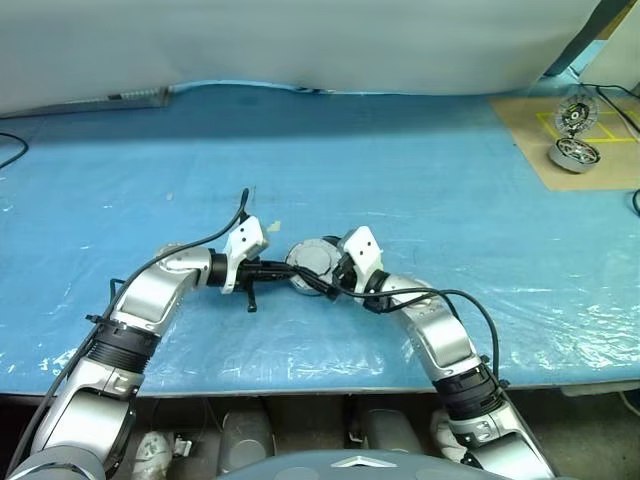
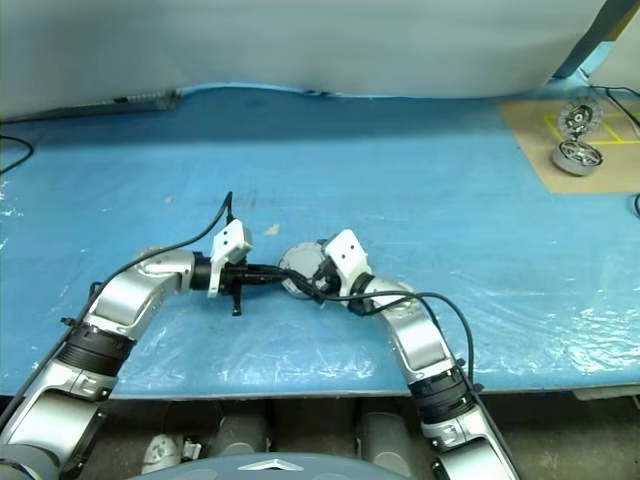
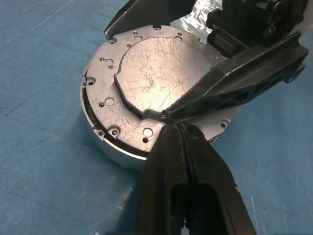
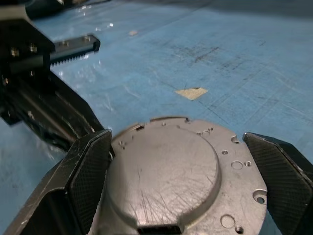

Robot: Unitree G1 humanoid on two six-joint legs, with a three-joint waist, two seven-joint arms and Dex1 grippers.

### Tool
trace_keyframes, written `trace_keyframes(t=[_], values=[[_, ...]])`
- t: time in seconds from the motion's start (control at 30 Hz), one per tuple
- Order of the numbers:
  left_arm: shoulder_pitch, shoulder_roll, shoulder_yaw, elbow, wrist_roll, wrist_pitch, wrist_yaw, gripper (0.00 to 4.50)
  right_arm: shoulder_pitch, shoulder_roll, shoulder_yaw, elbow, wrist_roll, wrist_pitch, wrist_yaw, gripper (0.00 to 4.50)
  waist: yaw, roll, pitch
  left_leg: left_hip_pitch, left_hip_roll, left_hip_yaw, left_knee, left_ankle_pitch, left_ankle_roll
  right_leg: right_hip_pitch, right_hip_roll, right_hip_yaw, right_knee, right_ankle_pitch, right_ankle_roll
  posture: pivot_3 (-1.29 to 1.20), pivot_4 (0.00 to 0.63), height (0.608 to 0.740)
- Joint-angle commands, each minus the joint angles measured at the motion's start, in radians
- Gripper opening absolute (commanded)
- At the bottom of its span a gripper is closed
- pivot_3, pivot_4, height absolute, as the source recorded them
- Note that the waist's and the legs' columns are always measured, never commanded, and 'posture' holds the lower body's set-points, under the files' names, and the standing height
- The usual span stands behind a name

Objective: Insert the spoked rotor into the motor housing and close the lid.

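Both grippers are meeting at the squat round silver-grey metal motor housing [image 1: 314, 262]: the right gripper [image 4: 188, 188] is straddling its plain smooth grey lid [image 3: 149, 81] with fingers apart, while the left gripper [image 3: 182, 128], fingers pressed together, is touching the lid's near-left edge.

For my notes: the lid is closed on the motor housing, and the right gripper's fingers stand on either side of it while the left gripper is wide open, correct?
Not quite: the left gripper is shut, its tips on the lid, as the left wrist view shows. The right gripper does flank the closed motor housing.

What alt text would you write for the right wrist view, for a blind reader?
The open right gripper straddles the closed lid of the motor housing, one black finger at each side. The left gripper reaches its edge, on a blue table.
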Motion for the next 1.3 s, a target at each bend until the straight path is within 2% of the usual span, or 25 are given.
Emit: trace_keyframes(t=[0.03, 0.13, 0.5, 0.6, 0.73, 0.93, 1.0, 1.13, 1.3], values=[[0.016, 0.004, -0.023, 0.009, 0.023, 0.016, 0.005, 0.00, -0.025, 0.087, -0.072, -0.062, 0.164, 0.122, -0.024, 4.47, -0.001, 0.000, 0.000, 0.000, 0.000, 0.000, 0.000, 0.000, 0.000, 0.000, 0.000, 0.000, 0.000, 0.000, 0.000, 0.00, 0.150, 0.740], [0.014, 0.004, -0.024, 0.008, 0.023, 0.020, 0.005, 0.00, -0.018, 0.017, 0.019, -0.070, 0.076, 0.089, 0.028, 4.47, -0.001, 0.000, 0.000, 0.000, -0.001, 0.000, 0.000, 0.000, 0.000, 0.000, -0.001, 0.000, 0.000, 0.000, 0.000, 0.00, 0.150, 0.740], [0.017, 0.006, -0.021, 0.004, 0.020, 0.026, 0.005, 0.00, -0.043, 0.052, -0.007, 0.035, -0.062, -0.096, -0.163, 4.47, -0.001, 0.001, 0.000, 0.000, 0.000, 0.000, 0.000, 0.000, 0.000, 0.000, 0.000, 0.000, 0.000, 0.000, 0.000, 0.00, 0.150, 0.740], [0.019, 0.007, -0.020, 0.000, 0.019, 0.028, 0.006, 0.00, -0.035, 0.062, -0.024, 0.032, -0.023, -0.068, -0.151, 4.47, -0.001, 0.001, 0.000, 0.000, 0.000, 0.000, 0.000, 0.000, 0.000, 0.000, 0.000, 0.000, 0.000, 0.000, 0.000, 0.00, 0.150, 0.740], [0.016, 0.009, -0.008, 0.001, 0.008, 0.033, 0.005, 0.00, -0.063, 0.101, -0.144, -0.043, 0.133, 0.054, -0.152, 4.47, -0.001, 0.001, 0.000, 0.000, 0.000, 0.000, 0.000, 0.000, 0.000, 0.000, 0.000, 0.000, 0.000, 0.000, 0.000, 0.00, 0.150, 0.740], [0.005, 0.009, 0.016, 0.004, -0.006, 0.039, 0.013, 0.00, -0.110, 0.060, -0.228, -0.179, 0.266, 0.207, -0.145, 4.47, -0.001, 0.001, 0.000, 0.000, 0.000, 0.000, 0.000, 0.000, 0.000, 0.000, 0.000, 0.000, 0.000, 0.000, 0.000, 0.00, 0.150, 0.740], [0.000, 0.001, 0.039, -0.002, -0.022, 0.042, 0.021, 0.00, -0.110, 0.011, -0.199, -0.212, 0.238, 0.207, -0.130, 4.47, 0.000, 0.001, 0.000, 0.000, 0.000, 0.000, 0.000, 0.000, 0.000, 0.000, 0.000, 0.000, 0.000, 0.000, 0.000, 0.00, 0.150, 0.740], [-0.007, -0.029, 0.141, -0.017, -0.095, 0.037, 0.063, 0.00, -0.081, -0.161, -0.027, -0.227, 0.058, 0.139, -0.083, 4.47, 0.001, 0.000, 0.001, 0.000, -0.001, 0.000, 0.000, 0.000, 0.000, -0.001, 0.000, 0.000, -0.001, 0.000, 0.000, 0.00, 0.150, 0.740], [0.072, -0.011, 0.208, -0.068, -0.112, -0.075, 0.039, 0.00, -0.078, -0.184, 0.060, -0.212, 0.031, 0.148, -0.047, 4.47, -0.007, 0.000, 0.001, -0.003, 0.000, -0.001, -0.001, 0.000, 0.000, -0.002, 0.001, 0.000, -0.001, 0.000, 0.000, 0.00, 0.150, 0.740]])
